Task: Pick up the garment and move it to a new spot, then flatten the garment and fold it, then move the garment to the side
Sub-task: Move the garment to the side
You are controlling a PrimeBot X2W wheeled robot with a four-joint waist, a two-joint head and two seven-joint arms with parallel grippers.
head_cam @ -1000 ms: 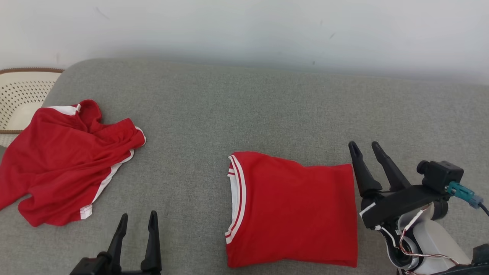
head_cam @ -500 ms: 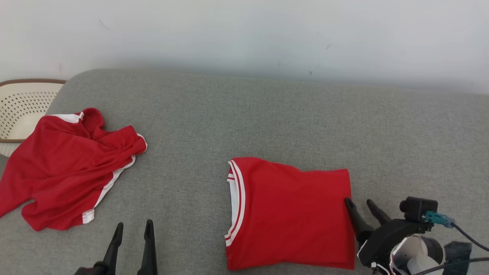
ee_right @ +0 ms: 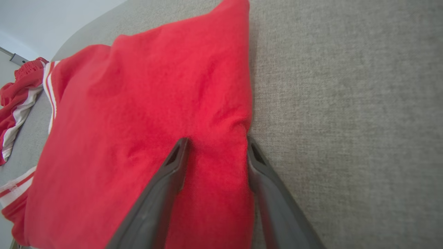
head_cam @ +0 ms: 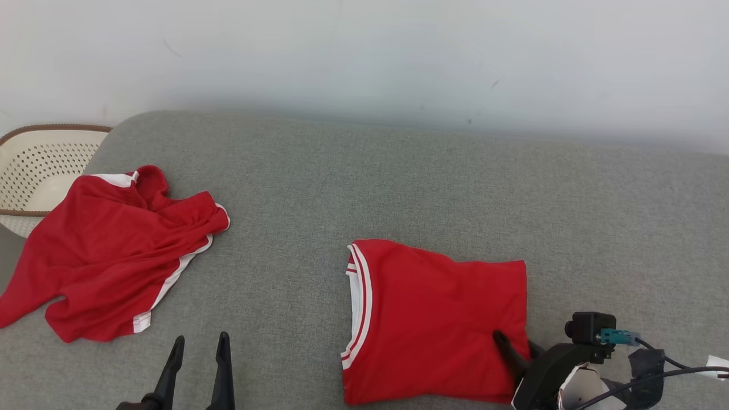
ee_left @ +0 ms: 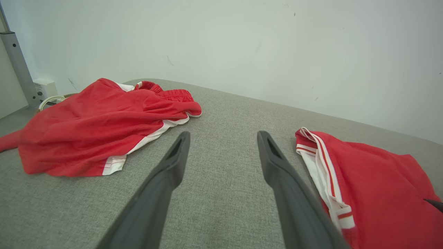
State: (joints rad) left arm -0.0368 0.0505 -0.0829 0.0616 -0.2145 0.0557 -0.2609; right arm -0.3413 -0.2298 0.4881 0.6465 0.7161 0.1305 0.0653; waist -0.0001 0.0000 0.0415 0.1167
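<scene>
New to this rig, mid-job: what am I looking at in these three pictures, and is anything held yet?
It is a two-armed robot. The wide picture looks down from its head; the other two look along each wrist's fingers. On the grey cushion lie a folded red shirt and, to the left, a crumpled red garment by a basket. The left gripper hovers open over bare cushion. The right gripper straddles the shirt's right edge, jaws apart with cloth between them; nothing is lifted yet.

The folded shirt (head_cam: 438,319) lies right of centre on the upholstered surface (head_cam: 398,182), the crumpled shorts (head_cam: 108,250) far left, a basket (head_cam: 34,165) behind them off the edge. The right gripper (head_cam: 514,340) straddles the shirt's right edge; the left gripper (head_cam: 198,341) is in front, between the garments
</scene>
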